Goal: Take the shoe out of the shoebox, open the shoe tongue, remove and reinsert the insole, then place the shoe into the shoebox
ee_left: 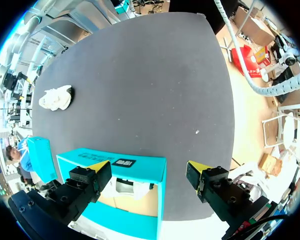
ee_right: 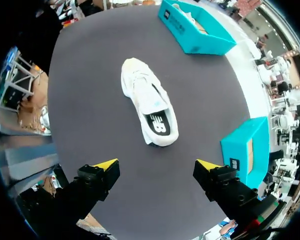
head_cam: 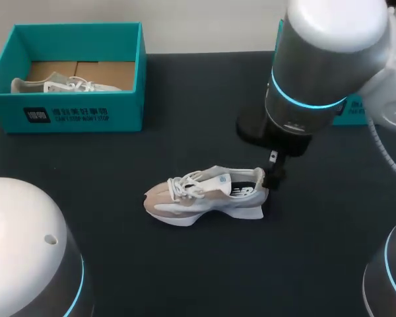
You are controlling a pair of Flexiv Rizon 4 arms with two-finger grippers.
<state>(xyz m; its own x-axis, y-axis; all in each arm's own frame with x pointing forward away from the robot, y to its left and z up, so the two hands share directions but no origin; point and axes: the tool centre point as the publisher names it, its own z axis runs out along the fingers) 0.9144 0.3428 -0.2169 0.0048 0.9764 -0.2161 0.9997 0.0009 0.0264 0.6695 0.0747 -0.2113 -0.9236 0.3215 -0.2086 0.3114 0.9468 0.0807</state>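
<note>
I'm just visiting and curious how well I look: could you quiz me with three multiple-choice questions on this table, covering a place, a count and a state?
1. Where is the white sneaker nearest the right gripper?
A. in the teal shoebox
B. on the dark table
C. held in the air

2. How many sneakers show in the head view?
A. one
B. two
C. three

3. The right gripper is:
A. open, holding nothing
B. shut on the sneaker
C. shut on the shoebox

Answers:
1 B, it lies on the table, outside the shoebox.
2 B, a second sneaker sits in the shoebox.
3 A, its fingers stand wide apart, with the sneaker ahead of them.
</note>
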